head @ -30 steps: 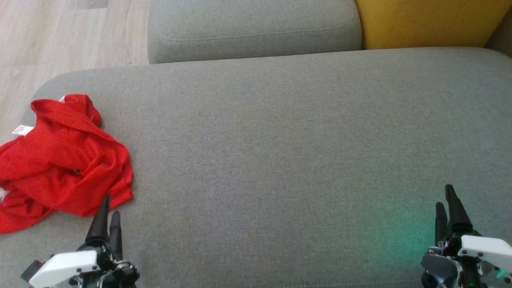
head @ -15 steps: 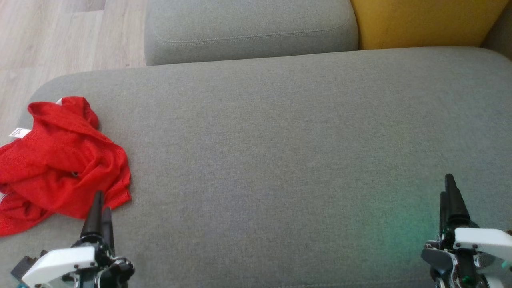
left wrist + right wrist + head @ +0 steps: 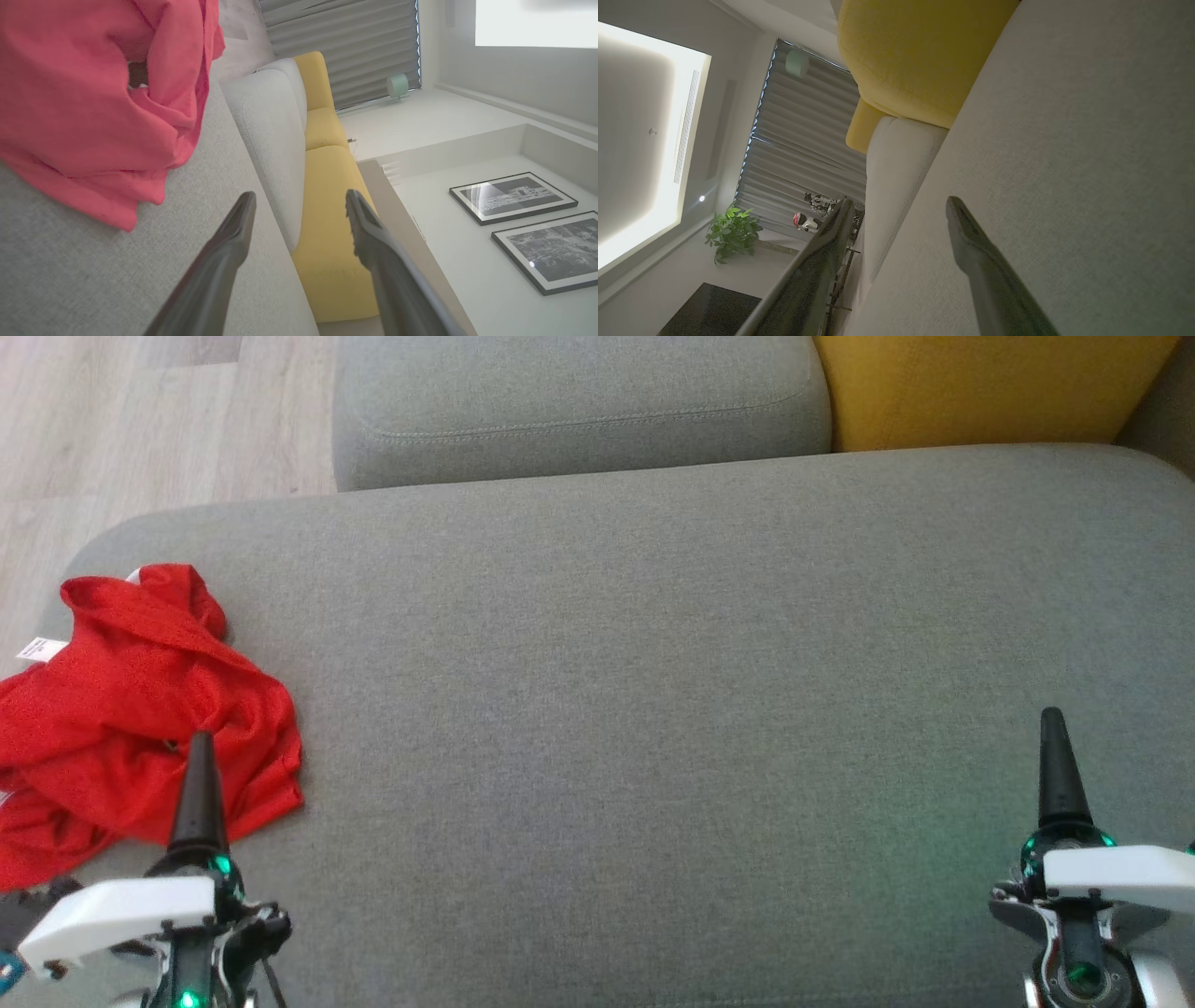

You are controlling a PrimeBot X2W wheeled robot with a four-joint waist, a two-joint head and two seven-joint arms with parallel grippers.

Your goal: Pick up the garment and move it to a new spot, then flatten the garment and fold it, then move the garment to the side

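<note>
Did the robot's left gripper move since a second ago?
Yes. The left gripper moved forward: its tip sat at the near edge of the red garment; now it overlaps the cloth in the head view.

Head camera looks down; rolled wrist cameras skim the same seat [image 3: 653, 709].

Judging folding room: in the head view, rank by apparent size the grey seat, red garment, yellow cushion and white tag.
1. grey seat
2. red garment
3. yellow cushion (farther and cropped, so true size unsure)
4. white tag
</note>
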